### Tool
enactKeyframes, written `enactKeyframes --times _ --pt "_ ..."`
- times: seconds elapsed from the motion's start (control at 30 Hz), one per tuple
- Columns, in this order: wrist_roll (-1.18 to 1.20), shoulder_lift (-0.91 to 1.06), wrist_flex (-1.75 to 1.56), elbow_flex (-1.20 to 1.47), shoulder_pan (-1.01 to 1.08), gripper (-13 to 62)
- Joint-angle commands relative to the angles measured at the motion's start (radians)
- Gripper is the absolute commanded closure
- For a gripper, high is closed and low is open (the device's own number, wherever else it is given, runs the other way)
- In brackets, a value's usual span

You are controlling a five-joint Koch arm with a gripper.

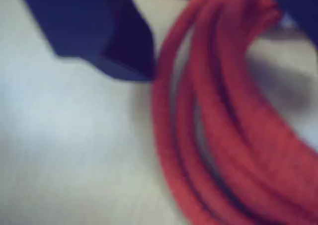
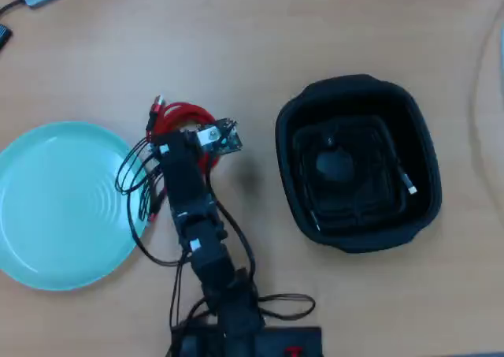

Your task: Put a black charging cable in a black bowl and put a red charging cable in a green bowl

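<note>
With the black charging cable (image 2: 354, 187) already lying in the black bowl (image 2: 295, 124), the tool (image 1: 198, 51) sits among the red charging cable's (image 2: 185, 117) strands on the bench (image 2: 315, 42), grip not yet closed, so it should pinch several loops before carrying them to the green bowl (image 2: 39, 254).

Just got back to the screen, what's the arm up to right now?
The arm's gripper is down over the red charging cable, which lies on the table between the green bowl and the black bowl. The green bowl is empty. A black charging cable appears to lie in the black bowl. The jaws are still closing.
</note>
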Motion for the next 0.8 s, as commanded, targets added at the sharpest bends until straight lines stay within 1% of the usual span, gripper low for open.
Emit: enactKeyframes --times 0.0,0.17,0.23,0.27,0.43,0.53,0.67,0.77 --pt "0.032 -0.008 -0.005 -0.075 0.005 27.0" --pt "0.035 -0.011 -0.006 -0.078 0.005 47.5" --pt "0.040 -0.011 -0.006 -0.077 0.005 54.8" --pt "0.052 -0.011 -0.006 -0.075 0.006 57.0" --pt "0.075 -0.002 -0.021 -0.086 0.009 57.0" --pt "0.077 0.025 -0.031 -0.141 0.009 57.0" --pt "0.067 0.144 -0.038 -0.236 0.031 57.0" --pt "0.061 0.233 -0.046 -0.255 0.052 57.0"
